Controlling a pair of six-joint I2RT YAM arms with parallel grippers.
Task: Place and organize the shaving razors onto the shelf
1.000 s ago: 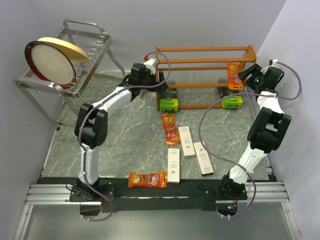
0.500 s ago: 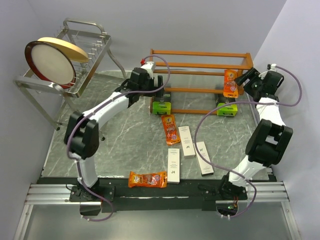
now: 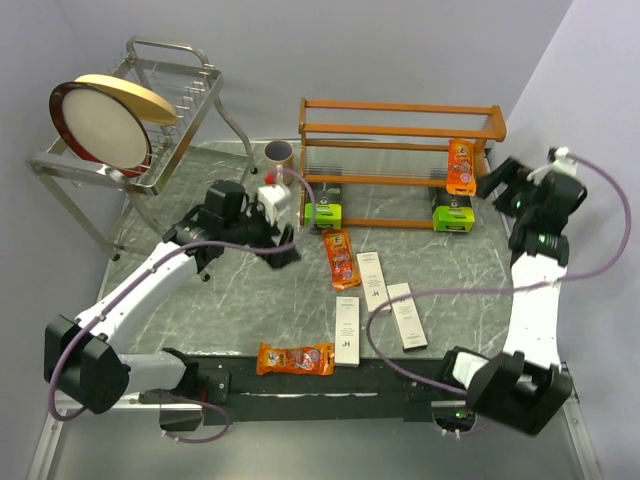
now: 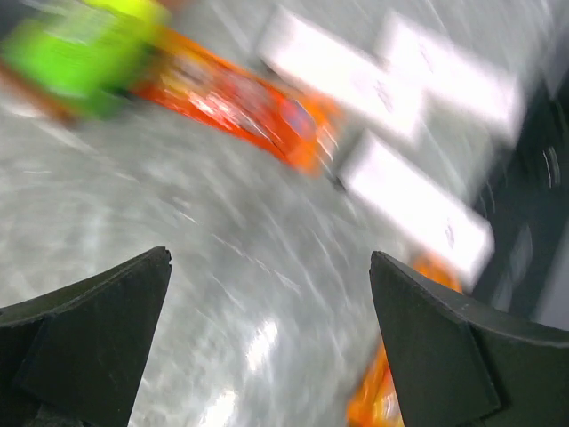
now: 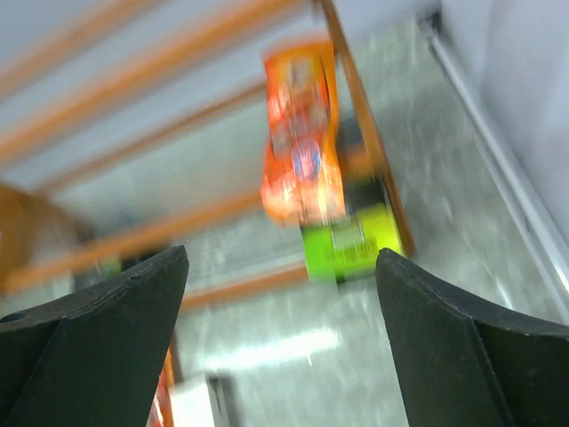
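Note:
The orange-brown shelf (image 3: 400,106) stands at the back. An orange packet (image 3: 461,166) leans on its right end, above a lime-green pack (image 3: 452,215); another green pack (image 3: 323,212) sits at its lower left. On the table lie an orange packet (image 3: 340,258), three white boxes (image 3: 373,282) (image 3: 346,330) (image 3: 406,316) and a second orange packet (image 3: 295,358) near the front. My left gripper (image 3: 285,250) is open and empty over the table, left of the loose packs (image 4: 240,98). My right gripper (image 3: 500,183) is open and empty, right of the shelf, facing the shelved orange packet (image 5: 302,142) and green pack (image 5: 351,240).
A mauve mug (image 3: 279,154) stands left of the shelf. A silver wire rack (image 3: 150,130) holding a round plate (image 3: 100,125) fills the back left. The right wall is close behind my right arm. Both wrist views are motion-blurred.
My left arm has pulled back from the shelf toward the near left, uncovering the mug. My right gripper has risen at the shelf's right end. The shelf and its packs shifted slightly left.

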